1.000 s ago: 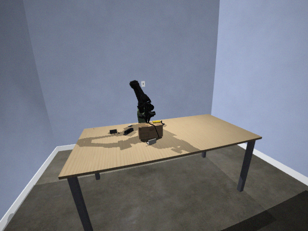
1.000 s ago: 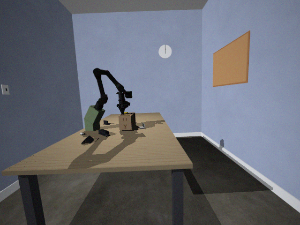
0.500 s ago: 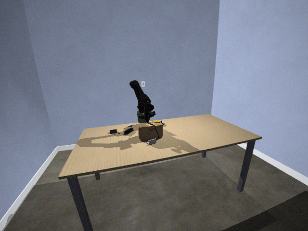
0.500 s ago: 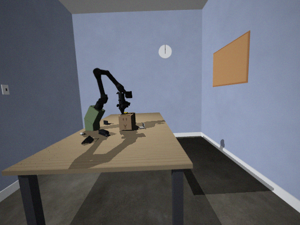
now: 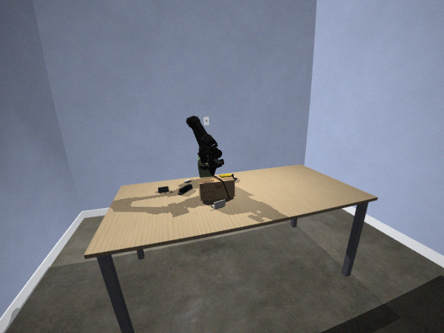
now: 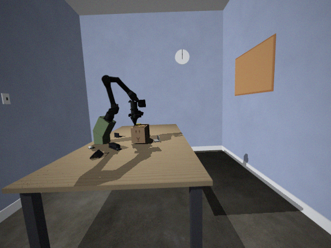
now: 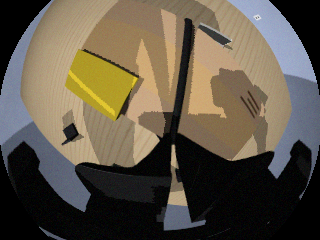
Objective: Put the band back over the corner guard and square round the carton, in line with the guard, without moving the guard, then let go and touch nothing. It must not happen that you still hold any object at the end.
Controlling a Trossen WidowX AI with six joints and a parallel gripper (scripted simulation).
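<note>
While our gripper [image 5: 212,174] [image 6: 134,124] [image 7: 172,137] is bringing its fingertips nearly together, we are clenching the band [image 5: 224,183] [image 6: 145,124] [image 7: 182,82] between them, as far as the wrist view is showing. From that pinch the dark strip is running away over the top of the carton [image 5: 211,191] [image 6: 138,136] [image 7: 200,95] and, in the top view, down its side face, slanting rather than lying square. Just beside it, apart from the strip, the yellow corner guard [image 5: 226,175] [image 6: 138,124] [image 7: 100,82] is sitting at the carton's edge, so we are judging that the main shift is still lying ahead. We are expecting the band to be light and springy, probably tight enough to be pulling back, and prone to slipping out of narrow tips or rolling into a twist. We are favouring a hold on the free-running stretch on top, near the edge where the guard is sitting (a nip at the very rim would likely be scraping cardboard). Since the carton is looking hollow and light, we are counting on a small lift to be freeing the strip without dragging the box. We are also planning to be clearing the guard's height, as brushing it could be nudging it along, then lowering the strip squarely and opening the fingers fully.
</note>
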